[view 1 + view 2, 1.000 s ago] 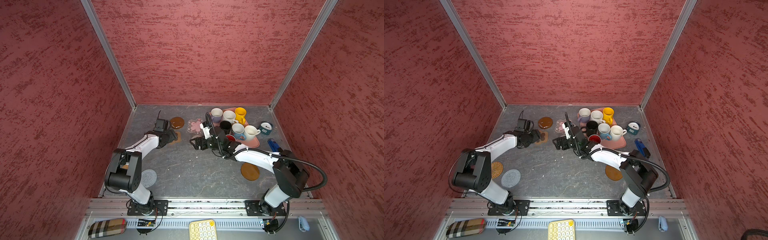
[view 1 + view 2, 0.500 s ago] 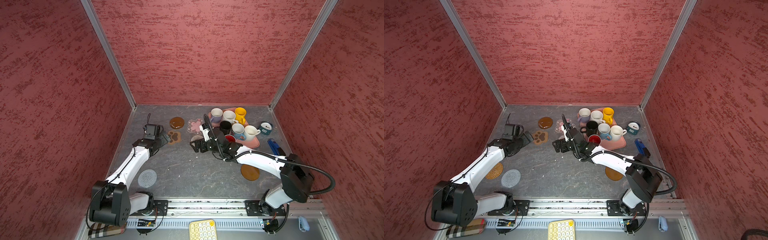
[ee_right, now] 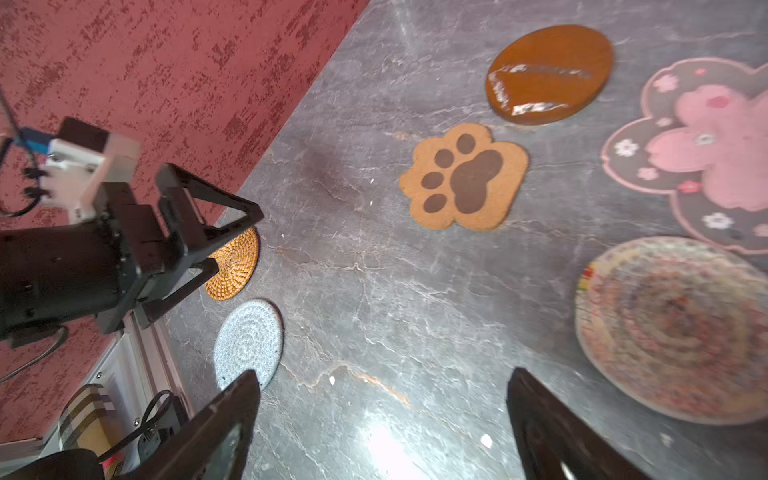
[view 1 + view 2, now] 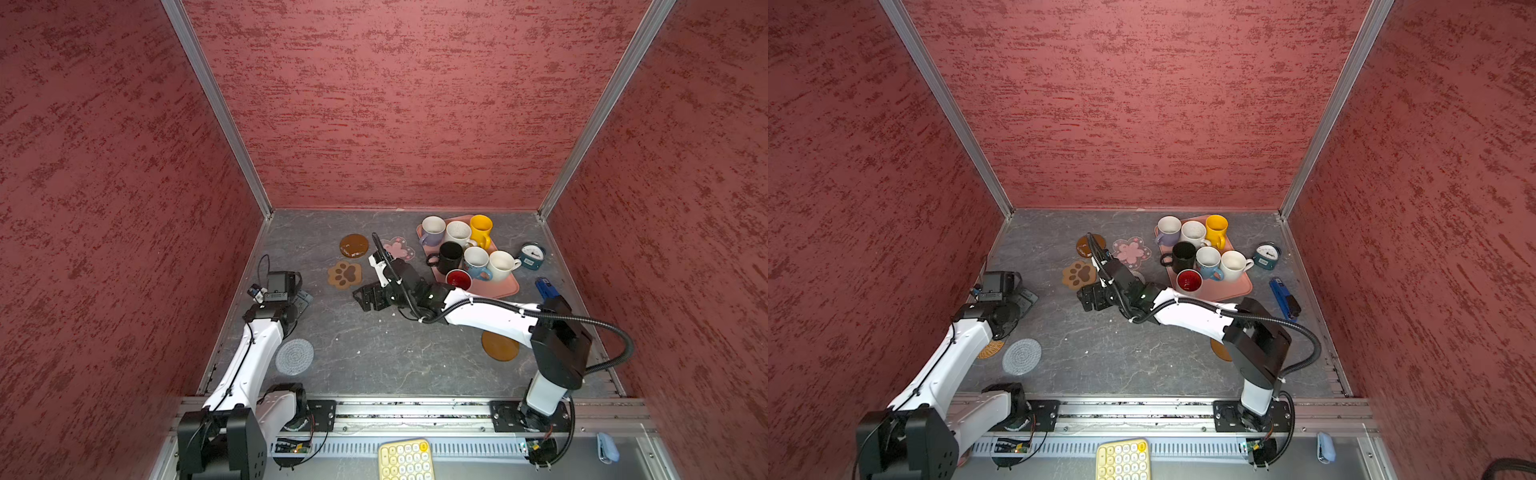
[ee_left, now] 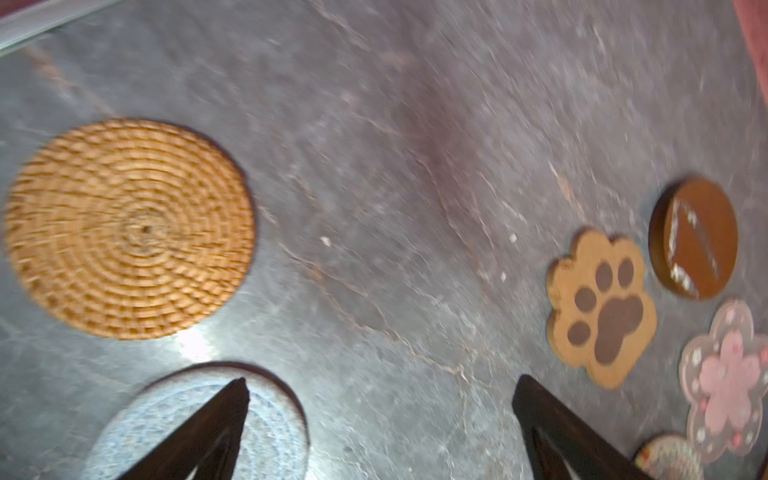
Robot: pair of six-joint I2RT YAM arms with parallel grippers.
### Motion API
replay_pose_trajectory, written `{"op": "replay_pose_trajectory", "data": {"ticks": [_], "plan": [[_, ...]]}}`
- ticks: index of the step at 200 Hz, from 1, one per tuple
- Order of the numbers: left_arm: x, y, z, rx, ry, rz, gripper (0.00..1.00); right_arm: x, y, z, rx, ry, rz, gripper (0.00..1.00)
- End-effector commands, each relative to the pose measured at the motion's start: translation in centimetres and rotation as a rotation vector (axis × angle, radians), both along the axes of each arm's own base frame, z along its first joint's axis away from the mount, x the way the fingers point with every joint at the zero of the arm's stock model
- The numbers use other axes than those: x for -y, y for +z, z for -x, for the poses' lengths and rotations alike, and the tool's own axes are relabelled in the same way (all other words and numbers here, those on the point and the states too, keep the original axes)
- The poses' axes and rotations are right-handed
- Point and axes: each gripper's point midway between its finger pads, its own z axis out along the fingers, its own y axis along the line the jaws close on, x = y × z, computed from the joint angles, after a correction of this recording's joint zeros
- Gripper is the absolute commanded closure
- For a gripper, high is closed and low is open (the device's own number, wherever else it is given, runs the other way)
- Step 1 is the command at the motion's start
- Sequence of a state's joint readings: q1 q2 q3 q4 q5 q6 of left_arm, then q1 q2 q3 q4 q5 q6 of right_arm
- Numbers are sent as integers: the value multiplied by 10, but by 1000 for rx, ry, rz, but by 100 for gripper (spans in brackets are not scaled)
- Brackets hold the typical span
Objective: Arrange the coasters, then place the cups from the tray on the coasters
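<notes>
Grey woven coaster [image 4: 294, 356] and beige woven coaster [image 5: 129, 228] lie near our left gripper [image 5: 382, 380], toward its base, well apart from our right gripper [image 3: 382, 374]; we see both spread, holding nothing

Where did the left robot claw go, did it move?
Yes. The left gripper has pulled away from the paw coaster, toward the left wall and nearer the front rail.

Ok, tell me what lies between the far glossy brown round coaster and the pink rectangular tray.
The pink flower-shaped coaster lies flat there, seen in both top views.
</notes>
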State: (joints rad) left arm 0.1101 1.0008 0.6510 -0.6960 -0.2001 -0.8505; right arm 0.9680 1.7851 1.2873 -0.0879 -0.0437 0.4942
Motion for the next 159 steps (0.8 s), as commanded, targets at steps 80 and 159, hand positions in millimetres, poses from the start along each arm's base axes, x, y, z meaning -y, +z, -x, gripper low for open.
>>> {"op": "replay_pose_trajectory", "data": {"ticks": [80, 159], "plan": [[-60, -41, 44, -45, 294, 40, 0, -31, -5, -1, -38, 33, 26, 7], [-68, -60, 22, 0, 267, 108, 12, -35, -20, -2, -47, 44, 64, 7]]}}
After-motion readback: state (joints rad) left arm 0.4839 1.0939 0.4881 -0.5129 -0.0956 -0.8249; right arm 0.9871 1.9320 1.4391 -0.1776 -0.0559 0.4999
